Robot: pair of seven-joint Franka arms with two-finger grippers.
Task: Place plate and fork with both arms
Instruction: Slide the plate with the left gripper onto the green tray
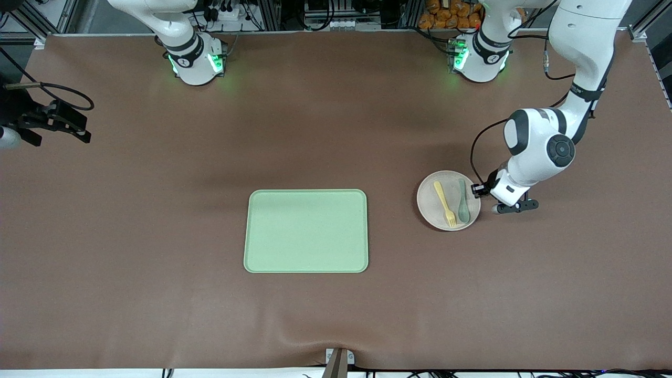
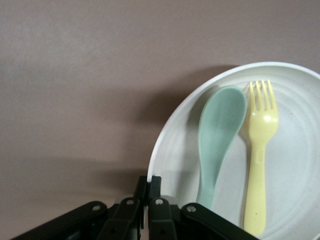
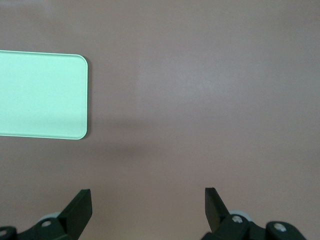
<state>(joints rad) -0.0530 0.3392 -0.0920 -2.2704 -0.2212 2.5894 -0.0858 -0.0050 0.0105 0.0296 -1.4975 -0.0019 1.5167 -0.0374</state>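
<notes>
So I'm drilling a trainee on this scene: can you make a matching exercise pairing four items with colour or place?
Items:
1. small plastic fork
2. spoon
3. rectangular tray
4. left pincer

Descriptions:
A. light green, bare
B. at the round beige plate's rim
C. pale yellow, on the plate
D. grey-green, on the plate

Pairs: 1-C, 2-D, 3-A, 4-B

Front cam high, facing bases; left wrist cam shares plate [image 1: 433, 202] [image 2: 295, 165] close-up.
</notes>
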